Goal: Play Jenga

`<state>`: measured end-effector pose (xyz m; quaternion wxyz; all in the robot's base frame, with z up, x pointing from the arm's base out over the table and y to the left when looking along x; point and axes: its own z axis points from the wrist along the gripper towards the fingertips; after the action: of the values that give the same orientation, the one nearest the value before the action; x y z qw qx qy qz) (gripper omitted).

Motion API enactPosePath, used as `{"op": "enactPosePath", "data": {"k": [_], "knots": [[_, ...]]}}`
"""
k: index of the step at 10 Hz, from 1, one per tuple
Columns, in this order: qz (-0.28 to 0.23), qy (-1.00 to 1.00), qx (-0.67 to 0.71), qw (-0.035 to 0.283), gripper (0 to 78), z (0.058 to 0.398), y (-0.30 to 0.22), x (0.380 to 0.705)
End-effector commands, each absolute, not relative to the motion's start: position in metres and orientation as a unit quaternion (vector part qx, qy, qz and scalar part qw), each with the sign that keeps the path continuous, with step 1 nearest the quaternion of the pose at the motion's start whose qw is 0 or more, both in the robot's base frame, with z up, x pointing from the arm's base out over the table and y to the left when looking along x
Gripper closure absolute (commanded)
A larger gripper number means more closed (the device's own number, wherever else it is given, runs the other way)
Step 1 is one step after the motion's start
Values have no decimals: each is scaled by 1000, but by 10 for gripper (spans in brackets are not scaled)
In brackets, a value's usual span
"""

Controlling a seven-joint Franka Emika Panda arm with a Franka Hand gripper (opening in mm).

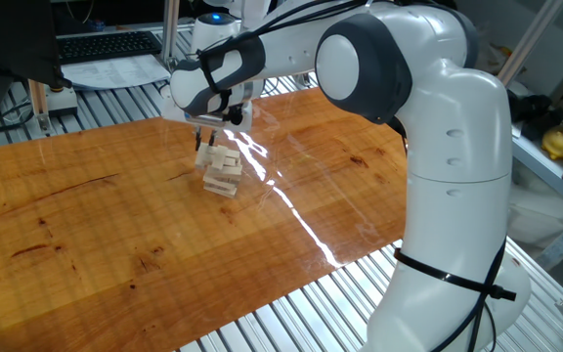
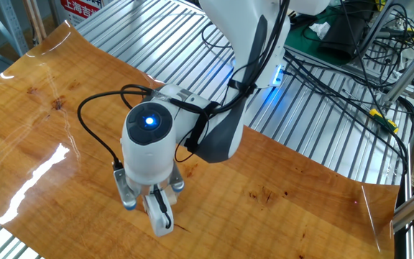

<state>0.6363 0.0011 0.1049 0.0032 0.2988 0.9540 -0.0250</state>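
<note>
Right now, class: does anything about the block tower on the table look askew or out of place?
The Jenga tower is slightly ragged: its upper blocks sit offset from the layers below. It stands upright on the wooden table, directly under the tool. Nothing has toppled or spilled.

glossy wooden tabletop (image 1: 86, 215), ribbed metal bench (image 2: 322, 129)

A glossy wooden board (image 1: 115, 215) covers the ribbed metal table (image 2: 322, 137). Beyond the board's far edge in one fixed view lie a black keyboard (image 1: 106, 44) and papers (image 1: 115, 68). To the board's right, a yellow object (image 1: 560, 140) sits on a shelf. In the other fixed view, black cables (image 2: 351, 79) trail beside the board.
</note>
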Motion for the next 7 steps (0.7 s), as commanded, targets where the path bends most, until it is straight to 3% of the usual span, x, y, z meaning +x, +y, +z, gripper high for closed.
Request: {"op": "enactPosePath", "data": {"k": [1,7], "knots": [[-20,959,281,2,755,107,1,638],[-14,955,296,11,755,111,6,636]]}}
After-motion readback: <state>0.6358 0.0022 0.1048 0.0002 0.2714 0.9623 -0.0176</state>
